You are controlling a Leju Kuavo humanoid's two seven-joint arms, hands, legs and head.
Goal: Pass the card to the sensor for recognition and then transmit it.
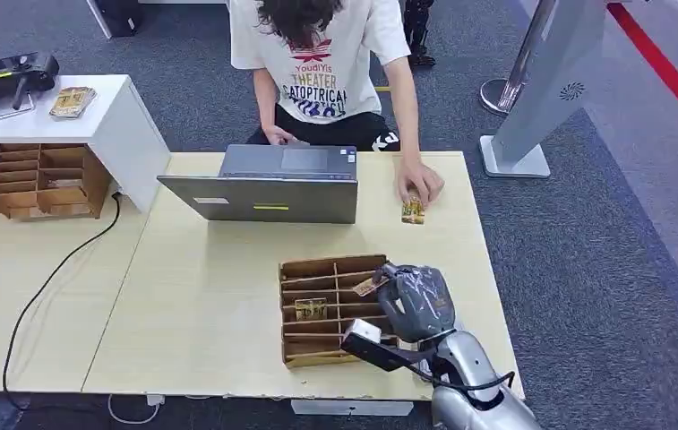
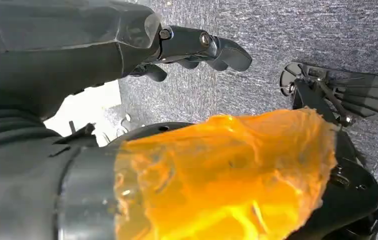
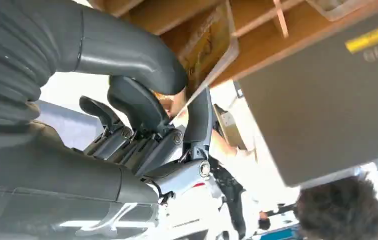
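A small yellow-brown printed card (image 1: 371, 286) is pinched in the robot's right hand (image 1: 416, 300) at the right edge of the brown slotted wooden card organiser (image 1: 317, 345), which sits on the near right part of the pale wooden table (image 1: 210, 305). In the right wrist view the thick grey thumb (image 3: 132, 52) and a dark finger (image 3: 199, 117) press on opposite faces of the card (image 3: 211, 45), while the other dark fingers curl loosely beside them. A second similar card (image 1: 310, 308) lies in a middle slot of the organiser. Farther back, a grey open laptop (image 1: 268, 184) stands with its lid toward the robot, and behind it sits a person in a white printed T-shirt (image 1: 321, 54), whose hand (image 1: 418, 184) rests on another small card (image 1: 413, 211) on the table's far right. To the far left a second brown wooden organiser (image 1: 44, 179) stands by a white block (image 1: 120, 116) bearing a black scanner-like device (image 1: 4, 73) and a stack of cards (image 1: 72, 101). The left hand (image 2: 196, 47) hangs over grey carpet (image 2: 256, 30), its dark fingers open with nothing in them.
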